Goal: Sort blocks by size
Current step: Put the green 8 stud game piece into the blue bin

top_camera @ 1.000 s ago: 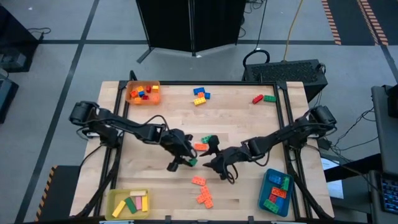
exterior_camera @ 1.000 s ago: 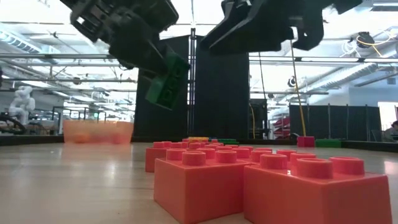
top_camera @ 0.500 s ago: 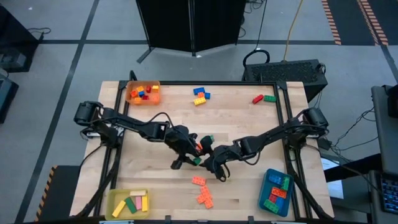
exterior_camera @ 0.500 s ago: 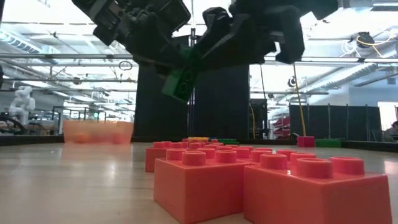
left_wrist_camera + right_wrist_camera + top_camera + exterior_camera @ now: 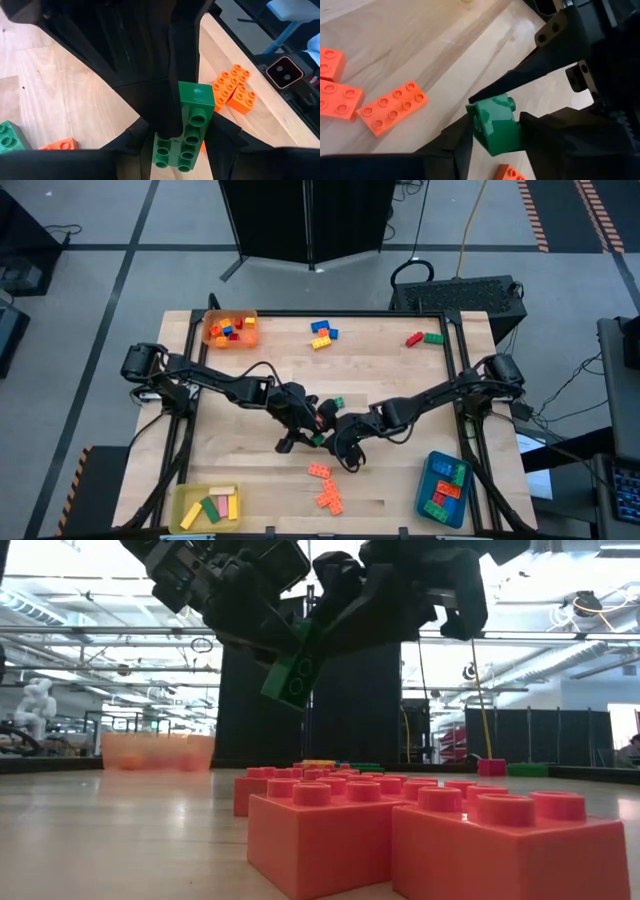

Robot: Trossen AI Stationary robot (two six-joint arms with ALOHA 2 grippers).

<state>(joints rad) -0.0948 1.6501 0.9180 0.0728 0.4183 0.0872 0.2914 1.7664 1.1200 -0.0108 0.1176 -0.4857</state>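
The glossy green studded plastic brick (image 5: pixel 293 675) hangs tilted above the middle of the bench, clear of the wood — the left gripper (image 5: pixel 312 436) has its dark fingers (image 5: pixel 220 135) clamped on the brick's long sides. The right gripper (image 5: pixel 340 442) meets it there, its fingers (image 5: pixel 555 132) closing around the same brick's end. A second ago the right gripper stood apart; now the two touch. The low view alone shows the brick lifted off the surface, behind smooth coral-orange studded bricks (image 5: pixel 420 835) lying toward the near edge. The high view alone shows a translucent blue square tray (image 5: pixel 427 495) at the near right corner.
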